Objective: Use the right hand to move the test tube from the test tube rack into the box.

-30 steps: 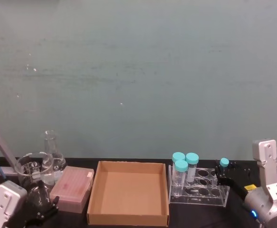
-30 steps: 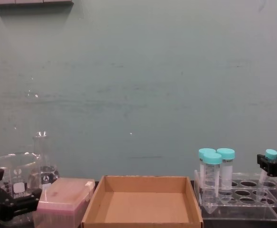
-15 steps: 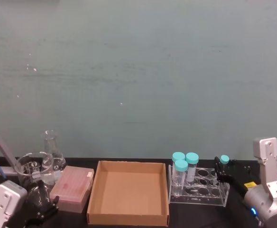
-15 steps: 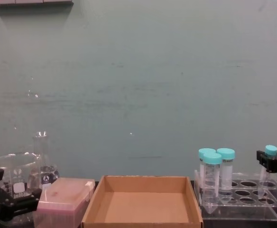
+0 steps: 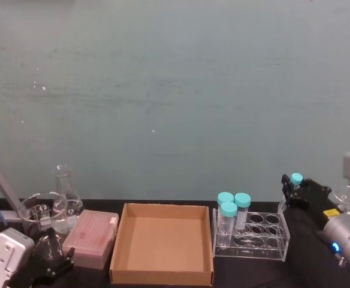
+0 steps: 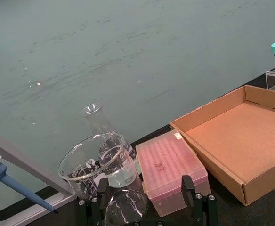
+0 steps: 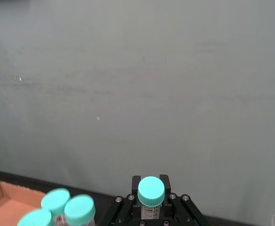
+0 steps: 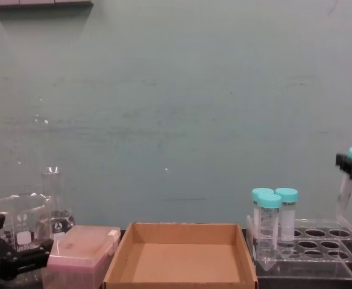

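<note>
My right gripper (image 5: 289,189) hangs above the right end of the clear test tube rack (image 5: 250,239), shut on the slim test tube (image 5: 296,179) just below its teal cap. From the chest, the test tube (image 8: 345,196) hangs tilted, with its tip above the test tube rack (image 8: 306,248), held by the right gripper (image 8: 351,164). In the right wrist view the teal cap of the test tube (image 7: 151,190) sits between the black fingers. The brown cardboard box (image 5: 163,249) lies left of the rack with nothing in it. At the table's near left, my left gripper (image 6: 147,213) rests open.
Three wider teal-capped tubes (image 5: 233,207) stand in the rack's left end. A pink lidded box (image 5: 91,237), a glass beaker (image 5: 42,211) and a conical flask (image 5: 65,183) stand left of the cardboard box. A pipette (image 6: 15,188) leans at far left.
My right gripper has risen and drawn back to the right, lifting the test tube up out of its rack hole. The left arm has not moved.
</note>
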Controlling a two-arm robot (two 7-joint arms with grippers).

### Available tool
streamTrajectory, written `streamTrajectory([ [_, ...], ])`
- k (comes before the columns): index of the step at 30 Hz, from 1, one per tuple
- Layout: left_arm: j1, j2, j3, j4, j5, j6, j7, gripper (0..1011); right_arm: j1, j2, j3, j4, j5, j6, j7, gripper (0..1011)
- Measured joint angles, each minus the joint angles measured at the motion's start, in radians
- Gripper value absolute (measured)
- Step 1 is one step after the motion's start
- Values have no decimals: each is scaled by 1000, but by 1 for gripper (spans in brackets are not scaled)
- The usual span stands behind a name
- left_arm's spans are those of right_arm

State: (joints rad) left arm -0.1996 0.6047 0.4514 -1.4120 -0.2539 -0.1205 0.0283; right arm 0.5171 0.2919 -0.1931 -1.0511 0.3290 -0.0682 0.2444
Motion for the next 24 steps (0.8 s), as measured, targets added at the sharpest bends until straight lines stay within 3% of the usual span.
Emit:
streamTrajectory([
  [8,0,0,0,0,0,0,0,1000,11,13,30,-82,6,17,46,246],
  [14,0,0,0,0,0,0,0,1000,23,6,32,-132,6,30,69,246],
  [19,0,0,0,0,0,0,0,1000,31,-7,18,-169,6,46,87,246],
  [24,0,0,0,0,0,0,0,1000,52,-36,-22,-186,8,79,104,246],
])
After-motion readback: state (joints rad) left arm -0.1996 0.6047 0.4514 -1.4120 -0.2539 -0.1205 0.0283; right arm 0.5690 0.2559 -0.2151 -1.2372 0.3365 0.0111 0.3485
